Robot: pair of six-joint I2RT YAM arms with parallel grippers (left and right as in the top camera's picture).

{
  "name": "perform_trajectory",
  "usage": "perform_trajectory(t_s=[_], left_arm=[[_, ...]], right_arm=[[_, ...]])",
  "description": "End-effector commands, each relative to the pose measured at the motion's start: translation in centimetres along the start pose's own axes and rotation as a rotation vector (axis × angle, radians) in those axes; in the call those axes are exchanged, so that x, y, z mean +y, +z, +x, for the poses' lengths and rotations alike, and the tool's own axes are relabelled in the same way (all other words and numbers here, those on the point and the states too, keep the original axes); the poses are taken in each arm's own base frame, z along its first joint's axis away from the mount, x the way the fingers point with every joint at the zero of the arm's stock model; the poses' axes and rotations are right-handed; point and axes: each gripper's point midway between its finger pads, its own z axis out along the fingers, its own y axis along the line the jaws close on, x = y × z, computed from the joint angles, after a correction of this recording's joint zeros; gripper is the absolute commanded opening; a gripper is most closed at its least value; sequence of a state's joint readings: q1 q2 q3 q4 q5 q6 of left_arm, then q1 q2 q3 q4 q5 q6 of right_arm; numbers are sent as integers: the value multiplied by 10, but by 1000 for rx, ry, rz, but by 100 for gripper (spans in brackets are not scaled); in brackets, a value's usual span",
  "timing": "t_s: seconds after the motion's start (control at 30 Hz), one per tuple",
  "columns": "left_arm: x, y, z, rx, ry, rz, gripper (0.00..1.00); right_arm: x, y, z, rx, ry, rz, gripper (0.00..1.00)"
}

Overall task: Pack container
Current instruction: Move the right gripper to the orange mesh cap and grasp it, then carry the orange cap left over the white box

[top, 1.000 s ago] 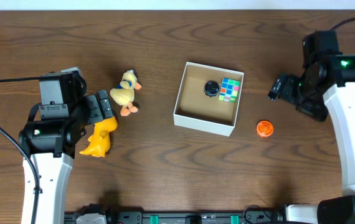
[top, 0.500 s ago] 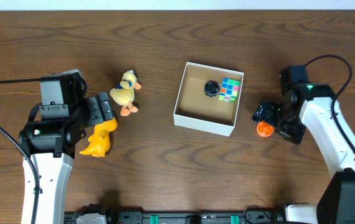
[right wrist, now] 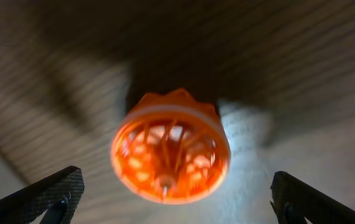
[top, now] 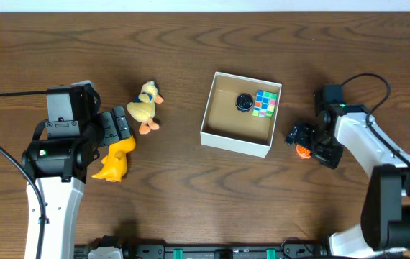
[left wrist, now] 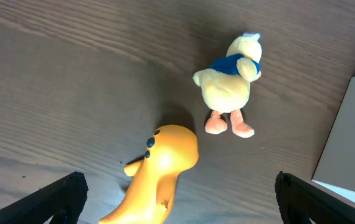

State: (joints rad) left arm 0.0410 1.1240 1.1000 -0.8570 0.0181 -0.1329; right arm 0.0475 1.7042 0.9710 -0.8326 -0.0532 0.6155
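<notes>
The container (top: 236, 139), a white box with a brown inside, sits mid-table and holds a colourful cube (top: 266, 103) and a small black round thing (top: 244, 101). My right gripper (top: 300, 142) is open, low over a small orange round toy (top: 303, 151), which fills the right wrist view (right wrist: 170, 148) between the spread fingers. My left gripper (top: 121, 126) is open above a yellow-orange toy (top: 114, 161), seen close in the left wrist view (left wrist: 159, 171). A plush duck (top: 144, 106) lies beside it, also in the left wrist view (left wrist: 229, 87). The container's white edge shows there (left wrist: 352, 130).
The table is dark brown wood. Black cables run from both arms along the left and right sides. The table's front edge holds black mounts (top: 190, 252).
My right arm has swung from the far right down and left to the orange round toy and now hovers over it. The left arm and the toys have not moved.
</notes>
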Motion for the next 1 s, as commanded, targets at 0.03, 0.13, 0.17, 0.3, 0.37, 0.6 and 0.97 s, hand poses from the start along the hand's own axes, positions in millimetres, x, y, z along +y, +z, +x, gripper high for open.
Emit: perform_trajectory(t_s=[0.03,0.13,0.17,0.3,0.37,0.6,0.97], left_arm=[[0,-4,-5,-16,9,-7,98],[0,-4,-5,-16,10,-7,98],[0,-4,-5,-16,9,-7,98],[0,-4,-5,-16,9,-7,98],[0,-4,-5,-16,9,-7,98],[0,-4,-5,-16,9,-7,98],[0,-4,-5,-16,9,-7,98]], right_arm=[[-1,16,3,36,13,27,99],[0,22,1,37,13,28,99],[0,22,1,37,13,27,99],[2,23,-2,26,11,19,99],[3,23,-3,21,11,16,95],[3,23,-3,21,11,16,76],[3,23,-3,22,11,16,51]])
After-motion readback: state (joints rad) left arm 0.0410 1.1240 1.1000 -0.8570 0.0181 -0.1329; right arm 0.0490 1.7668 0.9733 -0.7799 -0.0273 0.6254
